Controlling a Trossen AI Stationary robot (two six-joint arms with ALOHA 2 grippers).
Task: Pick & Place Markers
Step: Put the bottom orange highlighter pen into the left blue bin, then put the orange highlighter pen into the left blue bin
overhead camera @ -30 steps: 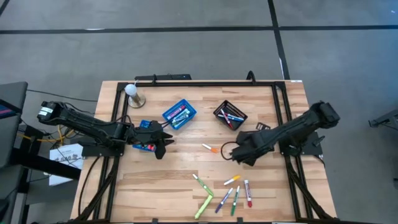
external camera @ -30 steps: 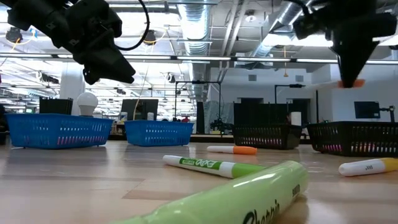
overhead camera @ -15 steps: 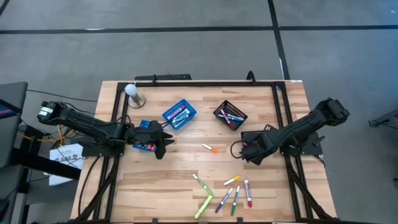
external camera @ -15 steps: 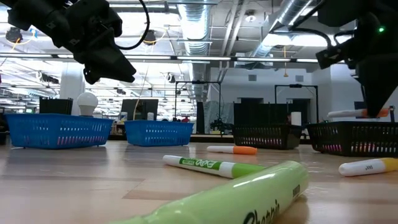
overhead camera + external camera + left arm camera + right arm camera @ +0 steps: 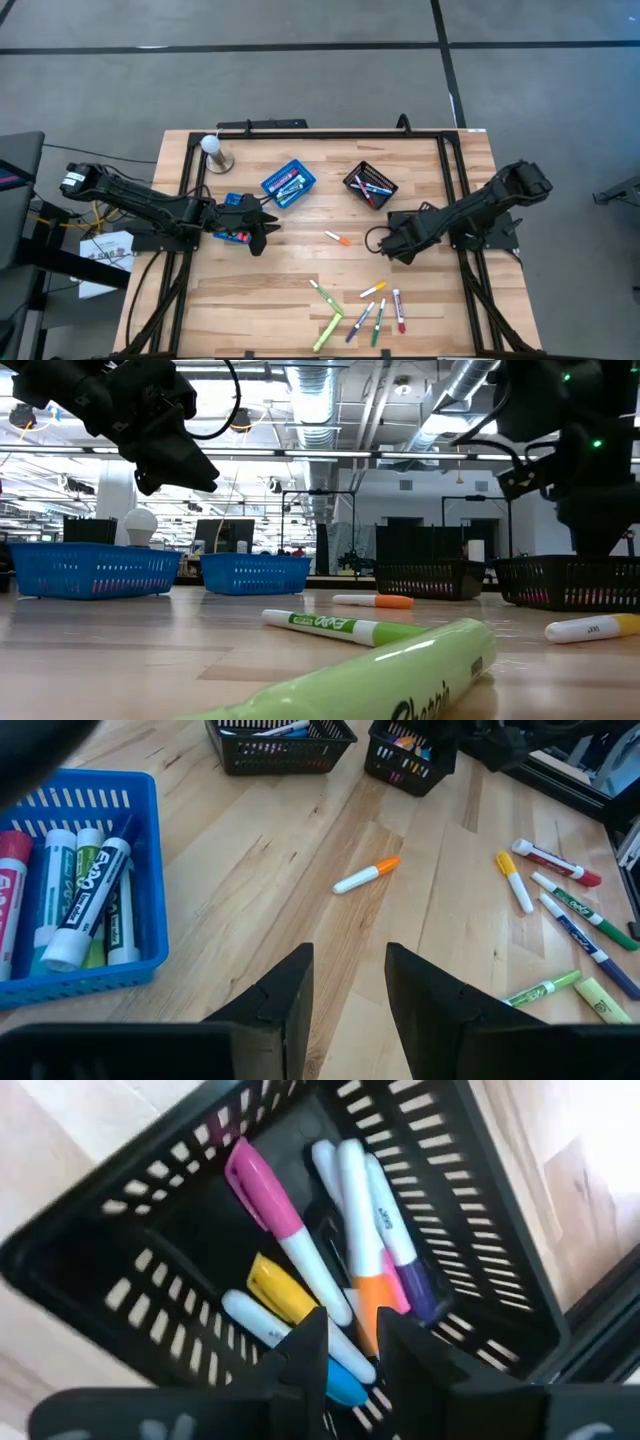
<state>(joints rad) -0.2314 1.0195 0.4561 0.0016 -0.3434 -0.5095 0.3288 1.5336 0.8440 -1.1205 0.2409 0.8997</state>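
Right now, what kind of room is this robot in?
Probably a robotics lab or workshop: bare ceiling ducts overhead, desks with monitors behind, and a wooden table with two robot arms sorting markers into baskets.

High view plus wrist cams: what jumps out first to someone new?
The cluster of loose coloured capped markers lies near the table's front edge, with a lone orange-capped white marker mid-table. The right end effector hangs over a black mesh basket holding pink, yellow, orange and purple markers. The left end effector waits open beside a blue plastic basket of markers.
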